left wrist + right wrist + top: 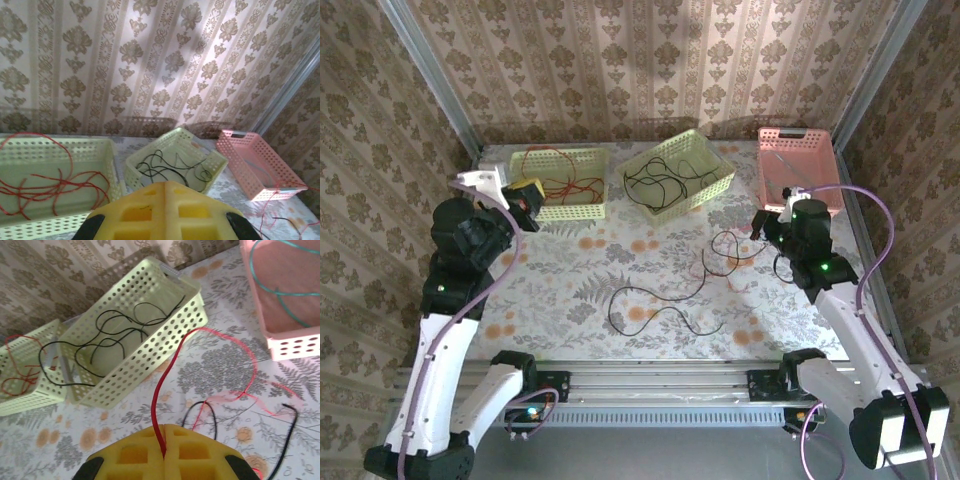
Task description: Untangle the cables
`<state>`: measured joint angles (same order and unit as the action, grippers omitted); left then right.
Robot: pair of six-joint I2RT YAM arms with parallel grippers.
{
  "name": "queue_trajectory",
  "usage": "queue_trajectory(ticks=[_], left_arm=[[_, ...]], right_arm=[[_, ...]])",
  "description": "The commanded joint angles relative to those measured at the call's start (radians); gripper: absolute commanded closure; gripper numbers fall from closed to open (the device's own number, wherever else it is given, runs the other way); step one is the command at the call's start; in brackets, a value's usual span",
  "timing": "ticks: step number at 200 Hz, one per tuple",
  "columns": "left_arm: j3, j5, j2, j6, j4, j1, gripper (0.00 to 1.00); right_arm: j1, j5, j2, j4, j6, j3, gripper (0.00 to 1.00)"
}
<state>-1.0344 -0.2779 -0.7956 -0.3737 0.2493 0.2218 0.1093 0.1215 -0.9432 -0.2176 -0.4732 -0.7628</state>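
My right gripper (164, 432) is shut on a red cable (167, 375). That cable rises from the yellow pads, arcs over the table and joins a small tangle of red and black cables (725, 255) in front of the gripper (760, 222). A long black cable (660, 315) lies loose in the middle of the table. My left gripper (165, 187) is shut with nothing between its pads, held up at the left (525, 205) by the red-cable basket.
Three baskets stand along the back. The left yellow one (595, 160) holds red cables (45, 187). The tilted middle yellow one (720, 165) holds black cables (120, 335). The pink one (798, 165) at the right holds a green cable (275, 285). Patterned walls enclose the table.
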Motion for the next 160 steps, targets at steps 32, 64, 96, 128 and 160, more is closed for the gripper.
queue_trajectory(ticks=[32, 64, 96, 128, 160], left_arm=[[0.125, -0.1, -0.089, -0.073, -0.162, 0.248, 0.65], [0.216, -0.073, -0.16, -0.042, -0.355, 0.481, 0.34], [0.231, -0.084, -0.253, 0.018, -0.497, 0.616, 0.18], [0.152, -0.081, -0.356, 0.098, -0.515, 0.684, 0.15], [0.085, -0.023, -0.474, 0.159, -0.579, 0.726, 0.17]], right_arm=[[0.107, 0.143, -0.022, -0.084, 0.013, -0.14, 1.0], [0.201, 0.13, -0.002, -0.083, -0.038, -0.203, 1.0], [0.3, 0.11, -0.015, -0.065, -0.094, -0.282, 1.0], [0.39, 0.096, -0.047, -0.045, -0.131, -0.329, 1.0], [0.455, 0.072, -0.072, -0.001, -0.173, -0.337, 1.0]])
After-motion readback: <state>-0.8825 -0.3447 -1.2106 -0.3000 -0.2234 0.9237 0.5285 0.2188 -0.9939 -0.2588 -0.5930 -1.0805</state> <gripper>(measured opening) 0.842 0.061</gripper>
